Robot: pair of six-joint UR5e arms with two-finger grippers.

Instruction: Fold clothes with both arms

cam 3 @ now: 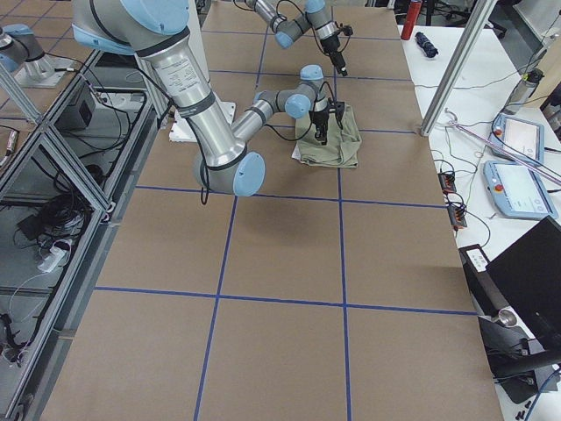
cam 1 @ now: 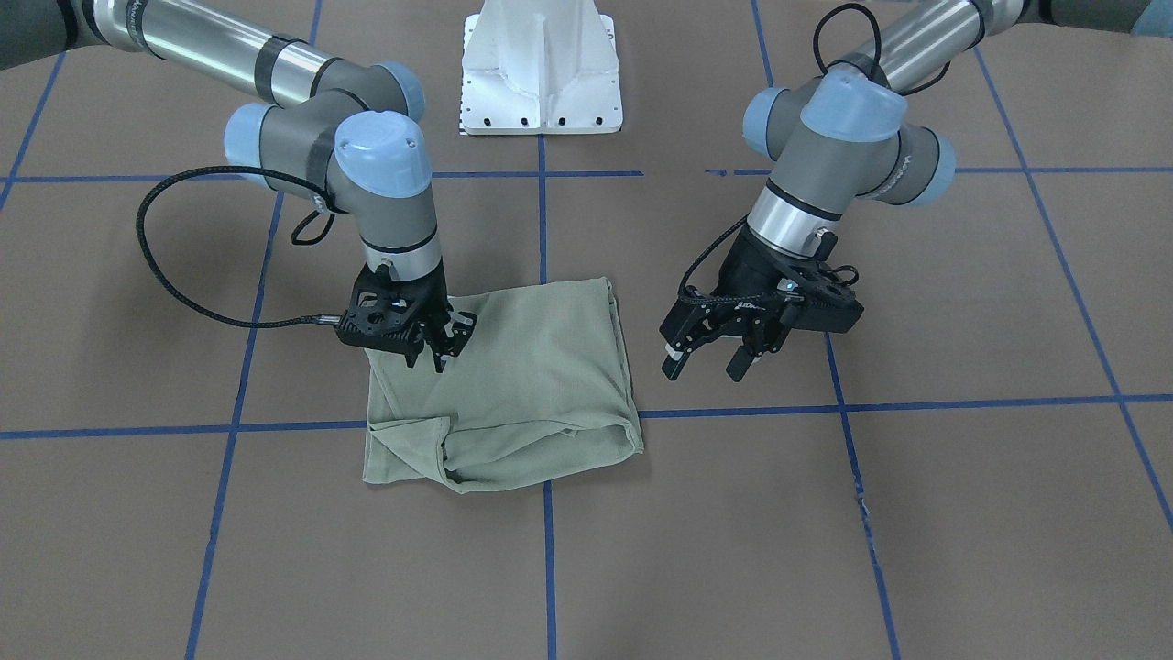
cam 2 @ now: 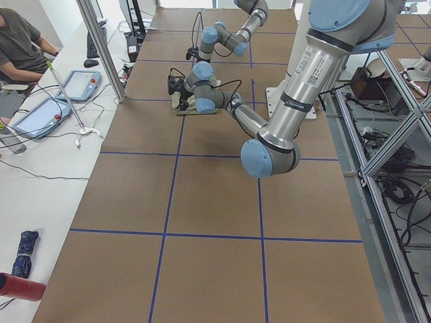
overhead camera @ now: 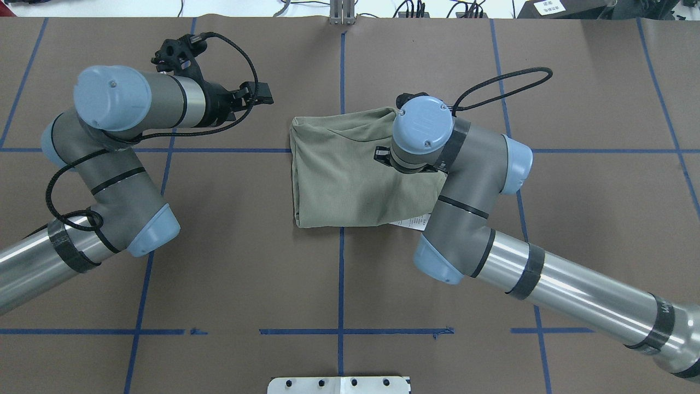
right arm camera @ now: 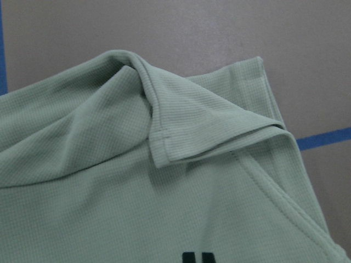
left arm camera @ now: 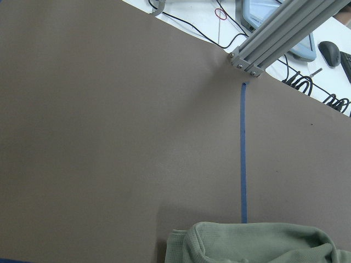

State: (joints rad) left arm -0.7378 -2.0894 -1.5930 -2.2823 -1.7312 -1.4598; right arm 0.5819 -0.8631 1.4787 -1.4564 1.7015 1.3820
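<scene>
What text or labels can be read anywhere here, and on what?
No text is readable.
Print on the white tag at the edge of the shirt: too small.
White lettering on the left end effector: blurred.
Sticker on the left arm: too small.

Brown table (cam 1: 916, 550) with blue tape grid (cam 1: 550, 568); 1 folded sage-green shirt (cam 1: 531, 385) atop.

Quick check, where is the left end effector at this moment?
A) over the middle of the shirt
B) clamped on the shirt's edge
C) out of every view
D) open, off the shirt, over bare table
D: the left end effector stands open over the brown table, apart from the folded sage-green shirt. Only the right end effector is over the shirt.
</scene>
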